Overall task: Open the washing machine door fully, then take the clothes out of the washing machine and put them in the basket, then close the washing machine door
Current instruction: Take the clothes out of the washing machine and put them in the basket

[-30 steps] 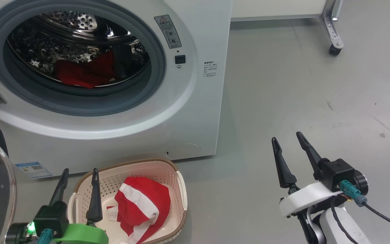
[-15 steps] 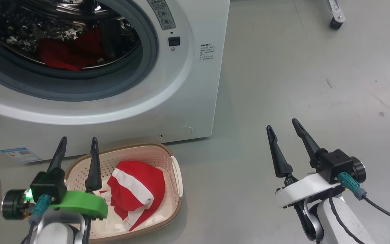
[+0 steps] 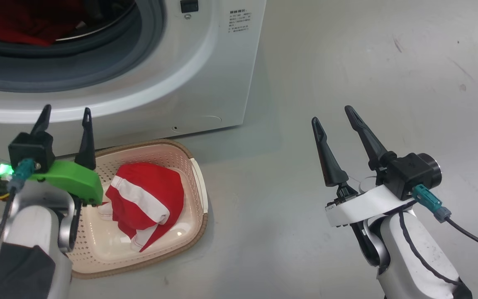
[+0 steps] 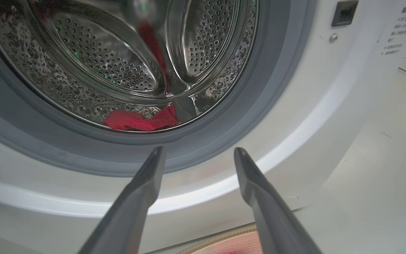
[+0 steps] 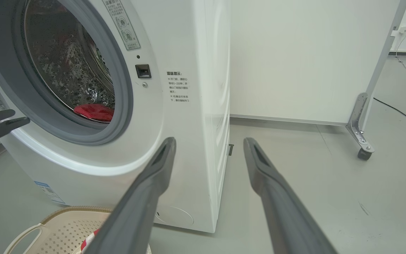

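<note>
Two end effectors hover empty, fingers spread wide: the left end effector [image 3: 65, 118] by the left side of the basket [image 3: 199, 195], the right end effector [image 3: 332, 118] over bare floor [image 3: 347, 50]. The basket sits on the floor and holds one red-and-white garment [image 3: 143, 195]. Farther off, in the drum of the washing machine [image 3: 206, 83], a second red garment [image 4: 136, 121] lies crumpled at the bottom. It looks light, limp and unbreakable; pinching a raised fold near its front edge should lift it.

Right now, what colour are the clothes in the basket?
The clothes are red with white bands; head view shows best.
</note>
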{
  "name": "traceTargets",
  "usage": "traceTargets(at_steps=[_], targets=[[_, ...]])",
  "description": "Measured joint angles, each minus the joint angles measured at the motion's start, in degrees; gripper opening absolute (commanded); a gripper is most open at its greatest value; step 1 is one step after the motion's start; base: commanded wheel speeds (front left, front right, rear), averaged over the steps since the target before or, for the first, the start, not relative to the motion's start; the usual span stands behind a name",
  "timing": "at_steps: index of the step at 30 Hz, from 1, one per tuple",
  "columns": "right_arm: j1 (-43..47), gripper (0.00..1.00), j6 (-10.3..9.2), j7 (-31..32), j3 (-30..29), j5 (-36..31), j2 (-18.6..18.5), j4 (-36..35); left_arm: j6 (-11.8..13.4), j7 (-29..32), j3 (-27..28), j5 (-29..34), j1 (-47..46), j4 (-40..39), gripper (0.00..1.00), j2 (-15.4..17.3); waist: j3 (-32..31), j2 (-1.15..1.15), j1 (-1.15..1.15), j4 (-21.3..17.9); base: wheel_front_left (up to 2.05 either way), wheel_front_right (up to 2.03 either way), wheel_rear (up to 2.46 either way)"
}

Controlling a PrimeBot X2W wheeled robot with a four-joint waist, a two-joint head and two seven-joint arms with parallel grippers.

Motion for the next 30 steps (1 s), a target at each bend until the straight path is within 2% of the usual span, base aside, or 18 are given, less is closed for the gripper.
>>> traceTargets(at_steps=[16,25,30], targets=[[-7.0,1.00,-2.00,0.0,3.5,5.8,-0.1,-4.5,0.0,10.7,3.5,2.9,-18.3,4.7,1.00,8.8,12.1,0.00,0.00,-5.2,0.00,0.00,0.00],[-10.7,1.00,-3.34,0.0,6.1,10.2,-0.1,-6.1,-0.2,16.2,5.3,5.2,-28.3,7.7,1.00,16.2,18.6,0.00,0.00,-9.2,0.00,0.00,0.00],[-11.6,1.00,-4.10,0.0,6.7,11.2,0.0,-6.2,-0.5,18.3,5.7,5.8,-32.7,9.1,1.00,18.9,21.1,0.00,0.00,-11.9,0.00,0.00,0.00]])
